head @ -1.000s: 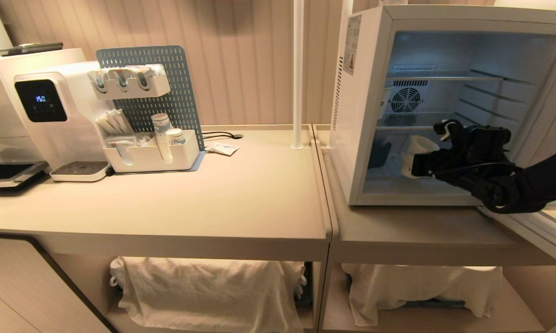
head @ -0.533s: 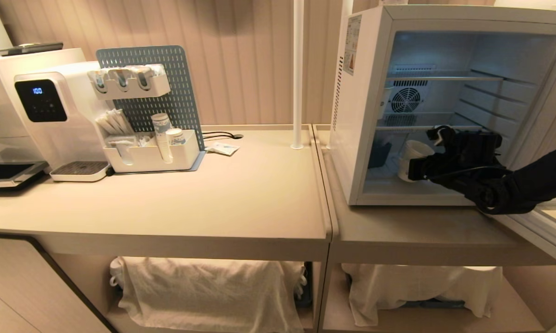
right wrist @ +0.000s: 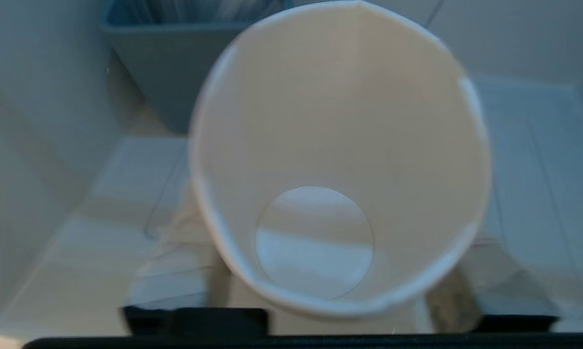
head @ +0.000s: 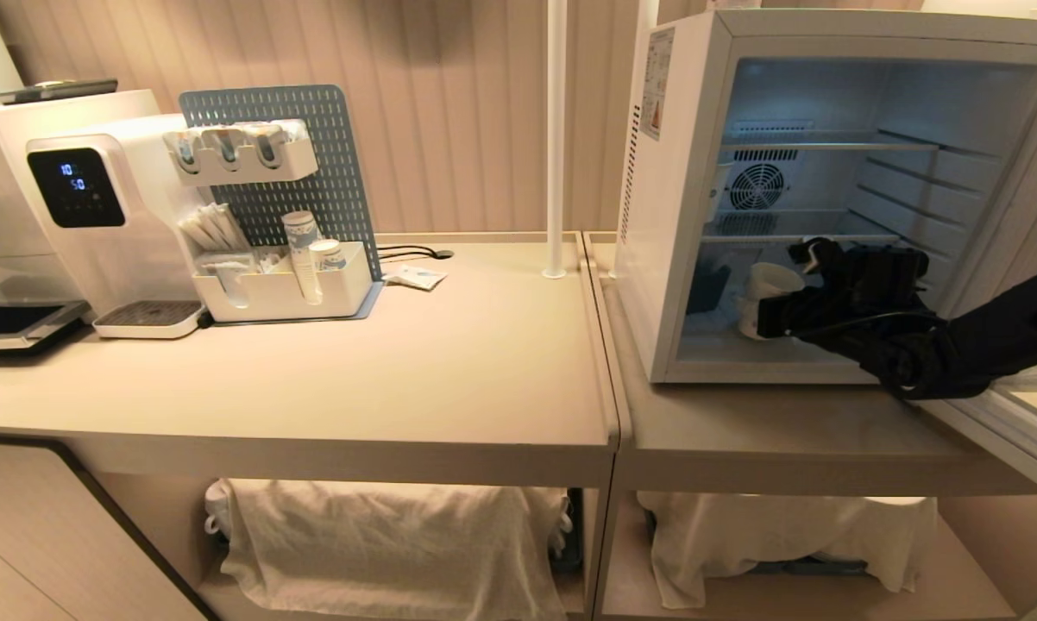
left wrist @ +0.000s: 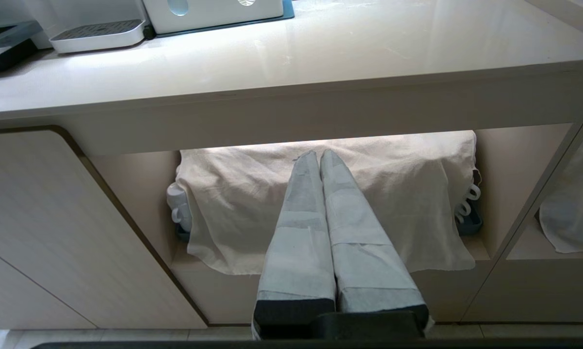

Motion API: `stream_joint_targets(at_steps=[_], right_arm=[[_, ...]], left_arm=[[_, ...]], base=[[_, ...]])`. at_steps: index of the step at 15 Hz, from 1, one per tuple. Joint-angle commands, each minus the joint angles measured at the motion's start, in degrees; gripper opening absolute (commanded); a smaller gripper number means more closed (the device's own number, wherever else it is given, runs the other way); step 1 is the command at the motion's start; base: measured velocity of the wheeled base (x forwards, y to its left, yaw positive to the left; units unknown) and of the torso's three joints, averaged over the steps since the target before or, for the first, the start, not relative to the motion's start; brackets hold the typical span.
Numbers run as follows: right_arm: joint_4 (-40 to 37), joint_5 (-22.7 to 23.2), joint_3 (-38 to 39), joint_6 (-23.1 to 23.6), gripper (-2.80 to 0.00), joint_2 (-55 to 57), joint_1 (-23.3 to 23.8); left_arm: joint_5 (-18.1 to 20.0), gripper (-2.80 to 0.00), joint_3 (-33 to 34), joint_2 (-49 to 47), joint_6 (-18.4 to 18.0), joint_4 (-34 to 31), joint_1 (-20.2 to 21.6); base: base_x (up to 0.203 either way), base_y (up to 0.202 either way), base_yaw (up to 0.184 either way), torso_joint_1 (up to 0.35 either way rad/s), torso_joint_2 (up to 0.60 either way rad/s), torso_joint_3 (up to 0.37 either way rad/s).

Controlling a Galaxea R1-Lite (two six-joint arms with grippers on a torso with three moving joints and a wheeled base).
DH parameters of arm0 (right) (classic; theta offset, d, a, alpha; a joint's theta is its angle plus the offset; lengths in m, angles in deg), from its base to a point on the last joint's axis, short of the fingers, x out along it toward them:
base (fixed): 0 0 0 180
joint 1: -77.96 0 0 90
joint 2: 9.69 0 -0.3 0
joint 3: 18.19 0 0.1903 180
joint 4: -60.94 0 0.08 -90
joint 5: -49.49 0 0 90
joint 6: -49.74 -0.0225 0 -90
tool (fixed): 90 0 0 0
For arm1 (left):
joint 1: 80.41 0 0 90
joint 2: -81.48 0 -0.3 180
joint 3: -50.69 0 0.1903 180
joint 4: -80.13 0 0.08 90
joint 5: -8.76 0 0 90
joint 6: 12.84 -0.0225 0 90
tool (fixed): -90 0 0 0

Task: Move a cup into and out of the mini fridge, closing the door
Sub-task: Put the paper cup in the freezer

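Note:
The mini fridge (head: 669, 172) stands on the right counter, its door (head: 993, 414) swung wide at the right edge. The white paper cup (head: 764, 289) sits low inside, on the fridge floor. My right gripper (head: 786, 293) reaches in from the right and straddles it, one white-wrapped finger in front and one behind. In the right wrist view the cup's mouth (right wrist: 340, 121) fills the picture. The right gripper (right wrist: 325, 242) stands open, with a finger on each side just outside the rim. My left gripper (left wrist: 319, 157) hangs shut and empty below the counter edge.
A small blue-grey bin (head: 708, 289) stands at the fridge's back left, close to the cup. Wire shelves (head: 829, 145) span the fridge above my arm. The left counter holds a water dispenser (head: 96, 207) and a pegboard organiser with stacked cups (head: 298, 250). Cloth-covered shelves (left wrist: 369, 203) lie below.
My right gripper has carried the cup a little deeper and lower into the fridge. Its fingers now stand wider about the cup. The left arm has not moved.

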Motion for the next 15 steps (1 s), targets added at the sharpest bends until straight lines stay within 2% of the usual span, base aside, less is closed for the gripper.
stream_joint_targets(at_steps=[1, 9, 15], right_arm=[[0.23, 0.14, -0.49, 0.18, 0.00, 0.47, 0.05], [-0.50, 0.47, -0.57, -0.03, 0.00, -0.18, 0.05], [-7.44, 3.27, 0.19, 0.98, 0.00, -4.19, 0.22]], left_arm=[[0.02, -2.80, 0.00, 0.02, -0.06, 0.00, 0.01], [0.02, -2.80, 0.00, 0.02, -0.05, 0.00, 0.01], [0.02, -2.80, 0.00, 0.02, -0.05, 0.00, 0.01]], base=[[0.000, 0.000, 0.000, 0.000, 0.00, 0.000], [0.000, 0.000, 0.000, 0.000, 0.00, 0.000], [0.000, 0.000, 0.000, 0.000, 0.00, 0.000]])
